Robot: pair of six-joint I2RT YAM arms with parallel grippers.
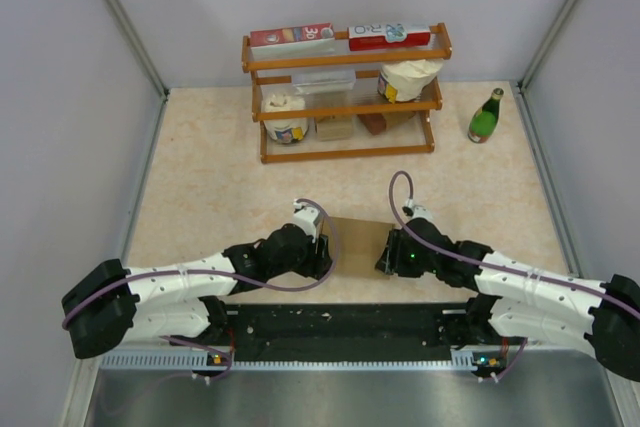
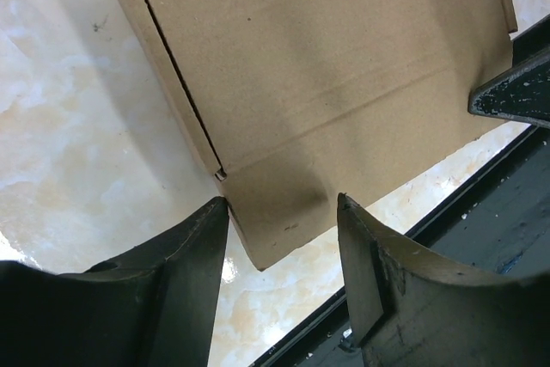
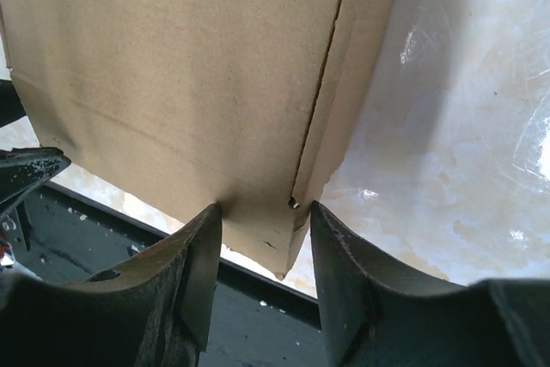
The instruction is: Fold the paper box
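The paper box (image 1: 354, 245) is plain brown cardboard lying near the table's front edge, between my two grippers. My left gripper (image 1: 322, 253) is at its left side. In the left wrist view the jaws (image 2: 282, 205) are narrowed on the box's near corner (image 2: 284, 212), with both fingertips touching cardboard. My right gripper (image 1: 384, 253) is at the box's right side. In the right wrist view the jaws (image 3: 264, 209) pinch the near corner (image 3: 262, 225) beside a folded side strip (image 3: 344, 100). The left gripper's finger shows at the left edge of that view.
A wooden rack (image 1: 345, 97) with red-and-white cartons, tubs and boxes stands at the back. A green bottle (image 1: 486, 117) stands at the back right. A black rail (image 1: 340, 322) runs along the table's near edge just in front of the box. Grey walls close in both sides.
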